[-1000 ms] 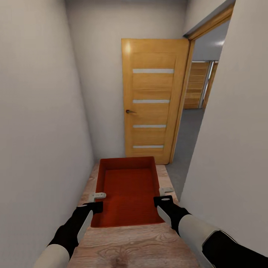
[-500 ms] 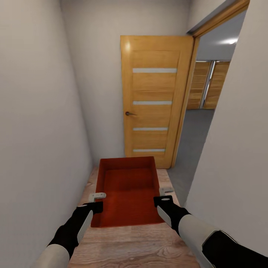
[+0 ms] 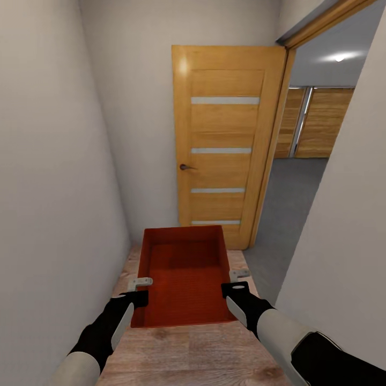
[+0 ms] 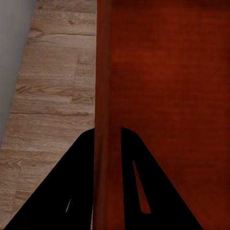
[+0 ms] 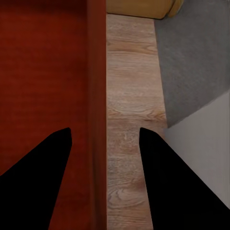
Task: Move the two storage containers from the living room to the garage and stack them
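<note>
Our left gripper [image 3: 140, 282] pinches one storage container [image 3: 184, 273] wall; the right gripper [image 3: 239, 275] straddles the opposite wall, seemingly gripping. We're mid-carry; next, steer right past the wooden door [image 3: 225, 142] into the garage.

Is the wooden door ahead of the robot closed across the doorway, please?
No, the wooden door stands swung open, exposing the grey floor beyond it.

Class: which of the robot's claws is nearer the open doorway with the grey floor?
Right. The right claw grips the bin's wall on the doorway side; the left claw grips the opposite wall, by the hallway wall.
</note>
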{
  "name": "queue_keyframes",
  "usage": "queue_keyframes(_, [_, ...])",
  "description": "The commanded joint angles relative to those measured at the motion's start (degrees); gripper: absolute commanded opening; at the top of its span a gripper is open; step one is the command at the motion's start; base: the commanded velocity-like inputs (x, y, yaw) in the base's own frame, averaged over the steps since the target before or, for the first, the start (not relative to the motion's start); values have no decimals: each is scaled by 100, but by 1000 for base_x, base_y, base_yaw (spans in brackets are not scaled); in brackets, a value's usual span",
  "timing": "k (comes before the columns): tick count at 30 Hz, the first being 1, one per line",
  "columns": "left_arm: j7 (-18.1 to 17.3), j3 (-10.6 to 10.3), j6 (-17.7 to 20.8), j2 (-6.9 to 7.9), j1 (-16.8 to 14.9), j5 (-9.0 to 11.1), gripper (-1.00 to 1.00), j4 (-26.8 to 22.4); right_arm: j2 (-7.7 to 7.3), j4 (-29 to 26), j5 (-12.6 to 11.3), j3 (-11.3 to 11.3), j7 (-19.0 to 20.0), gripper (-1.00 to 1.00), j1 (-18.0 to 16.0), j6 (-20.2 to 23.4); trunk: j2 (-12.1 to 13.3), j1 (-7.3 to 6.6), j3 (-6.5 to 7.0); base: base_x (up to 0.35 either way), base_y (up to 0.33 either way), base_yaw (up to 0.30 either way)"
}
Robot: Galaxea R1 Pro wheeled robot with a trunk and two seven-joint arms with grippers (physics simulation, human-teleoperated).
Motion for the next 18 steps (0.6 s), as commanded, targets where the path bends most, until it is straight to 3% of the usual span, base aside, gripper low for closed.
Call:
queue_keyframes(1, [86,-22,-74,25,-6,-143,-100,-18,-5,2,-251,200,71,-100,-4,29,-14,7,-14,322,0,0])
queue_keyframes(18, [71,-30,-82,33,-6,-152,-100,-44,-5,2,-251,197,70,-100,-4,29,-14,7,-14,321,0,0])
